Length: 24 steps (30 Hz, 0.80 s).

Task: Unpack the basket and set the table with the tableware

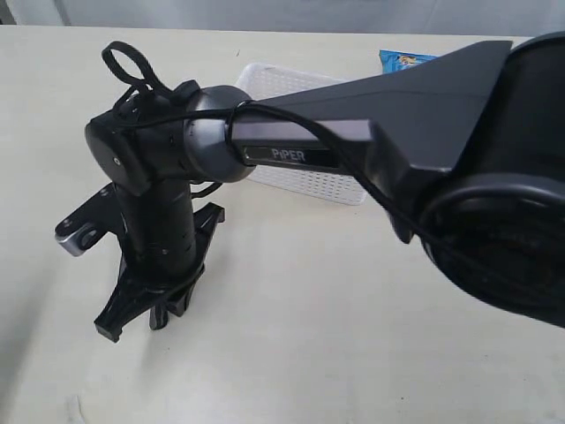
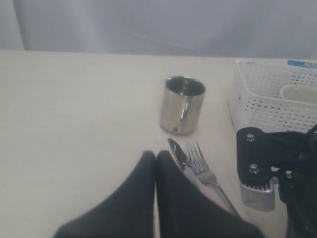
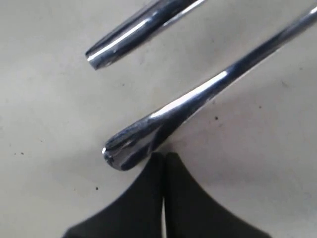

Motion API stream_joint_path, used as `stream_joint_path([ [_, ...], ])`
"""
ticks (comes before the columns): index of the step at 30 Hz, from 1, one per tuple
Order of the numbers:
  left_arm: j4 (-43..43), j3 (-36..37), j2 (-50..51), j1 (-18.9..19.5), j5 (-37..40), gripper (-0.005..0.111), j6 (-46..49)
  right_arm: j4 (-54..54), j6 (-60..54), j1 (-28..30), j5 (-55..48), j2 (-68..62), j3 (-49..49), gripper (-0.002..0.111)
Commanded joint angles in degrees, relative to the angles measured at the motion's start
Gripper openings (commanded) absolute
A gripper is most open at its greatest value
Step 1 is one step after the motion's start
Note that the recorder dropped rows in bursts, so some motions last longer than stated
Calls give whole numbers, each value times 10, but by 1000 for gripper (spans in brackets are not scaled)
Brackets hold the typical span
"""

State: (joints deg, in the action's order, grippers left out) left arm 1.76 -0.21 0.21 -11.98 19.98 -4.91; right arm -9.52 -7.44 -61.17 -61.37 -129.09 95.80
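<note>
Cutlery lies set out on the bench (image 2: 74,124): steel knife (image 2: 177,152) and fork (image 2: 200,161) side by side, near parallel, tips toward the steel cup (image 2: 182,105), which stands upright just beyond them. Right pincer (image 3: 164,156) is closed with nothing between its fingers. The rounded end of one steel handle (image 3: 148,134), judged to be the fork's, sits just off the fingertips, possibly touching; its long axis runs obliquely away from the pincer. A second handle (image 3: 133,29), judged the knife's, lies beside it, apart. Left pincer (image 2: 156,157) is likewise closed and empty, raised and tilted toward the cutlery and cup. White basket (image 2: 262,106) stands near the cup, toward the bench's far edge in the exterior view, with a pale rim inside, apparently the bowl (image 2: 298,93). Judgement: cup, knife and fork are placed; items remain in the basket. The right arm stretches across the basket and appears the nearer; its closed pincer must open before any pickup. Other basket contents are not visible.
</note>
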Motion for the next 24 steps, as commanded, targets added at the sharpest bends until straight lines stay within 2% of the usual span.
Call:
stream_joint_path([
  [1,0,2,-2,-3,-1,0,2,-5,-11,-2,-2,0,-3,0],
  [15,0,2,-2,-3,-1,0,2,-21,-29,-4,6,0,-3,0],
  [24,0,2,-2,-3,-1,0,2,41,35,-4,-4,2,-3,0],
])
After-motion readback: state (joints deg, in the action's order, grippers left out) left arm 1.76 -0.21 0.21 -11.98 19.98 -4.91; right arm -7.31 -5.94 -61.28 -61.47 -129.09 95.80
